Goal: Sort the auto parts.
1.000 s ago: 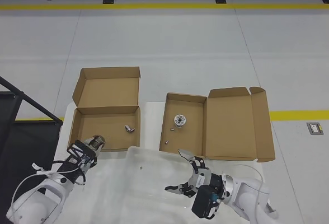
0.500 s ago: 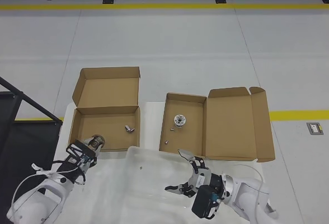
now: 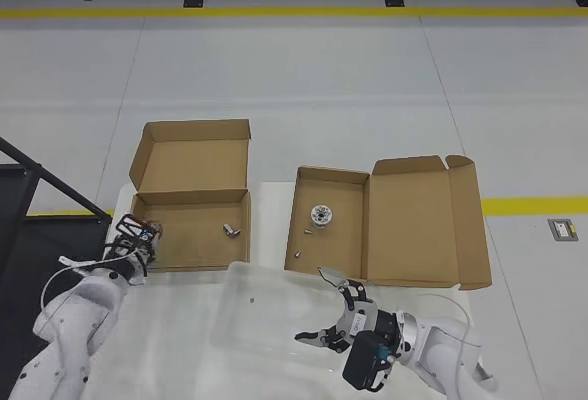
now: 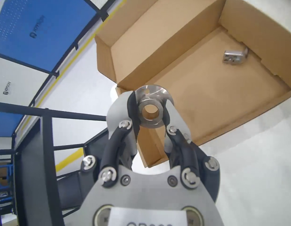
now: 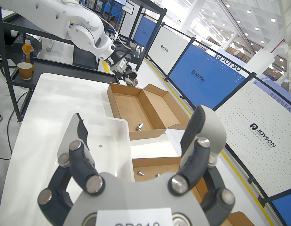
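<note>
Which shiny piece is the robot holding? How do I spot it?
Find the open cardboard box on the robot's left. At its outer edge, the left tool pinches a round metal ring with a hole through it. The bracket lying in that box is bent, not round.

the table (image 3: 272, 215) is seen from overhead. the left box (image 4: 206, 90) is viewed closely by the left wrist camera, and from farther across by the right.

The ring (image 4: 150, 111) is smooth, shiny metal, the pads (image 4: 131, 109) on it matt black rubber backed by dull grey metal, the box (image 4: 202, 90) matt brown cardboard, the bracket (image 4: 235, 56) bright metal, the tub (image 3: 274, 320) cloudy smooth plastic, the table (image 4: 254, 161) smooth white.
</note>
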Tool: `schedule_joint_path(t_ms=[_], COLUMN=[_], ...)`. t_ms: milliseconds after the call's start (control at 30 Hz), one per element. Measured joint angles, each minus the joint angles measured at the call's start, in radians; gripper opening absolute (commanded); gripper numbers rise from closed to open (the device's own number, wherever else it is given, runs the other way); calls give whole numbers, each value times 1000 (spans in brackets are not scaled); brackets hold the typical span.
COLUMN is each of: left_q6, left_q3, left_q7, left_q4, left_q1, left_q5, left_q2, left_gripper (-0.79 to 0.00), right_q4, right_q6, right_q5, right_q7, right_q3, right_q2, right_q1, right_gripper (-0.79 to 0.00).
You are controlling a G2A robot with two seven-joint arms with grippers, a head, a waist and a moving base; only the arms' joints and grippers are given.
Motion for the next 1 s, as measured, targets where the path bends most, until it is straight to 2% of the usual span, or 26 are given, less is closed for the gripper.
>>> schedule_joint_path(t_ms=[133, 233, 433, 567, 800, 833, 867, 900, 967, 1000], left_q6=[-36, -27, -52, -64, -85, -86, -87, -89, -90, -91], left_q3=[93, 153, 228, 266, 292, 295, 297, 298, 299, 300], left_q7=[1, 14, 52, 77, 92, 96, 100, 103, 105, 105], left_q4=[175, 278, 439, 490, 528, 532, 534, 537, 542, 543], left_q1=[-127, -198, -313, -351, -381, -384, -385, -387, -390, -392], left_q5=[55, 103, 96, 111, 126, 129, 130, 131, 131, 131], left_q2=[-14, -25, -49, -60, -69, -70, -70, -71, -72, -73], left_gripper=[-785, -785, -785, -785, -785, -739, -643, -526, -345, -194], right_q4=[0, 0, 0, 0, 0, 0, 0, 0, 0, 0], right_q6=[0, 0, 0, 0, 0, 0, 0, 0, 0, 0], right_q5=[0, 0, 0, 0, 0, 0, 0, 0, 0, 0], right_q7=[0, 0, 0, 0, 0, 0, 0, 0, 0, 0], right_q3=[0, 0, 0, 0, 0, 0, 0, 0, 0, 0], right_q2=[0, 0, 0, 0, 0, 0, 0, 0, 0, 0], right_q1=[0, 0, 0, 0, 0, 0, 0, 0, 0, 0], right_gripper=[0, 0, 0, 0, 0, 0, 0, 0, 0, 0])
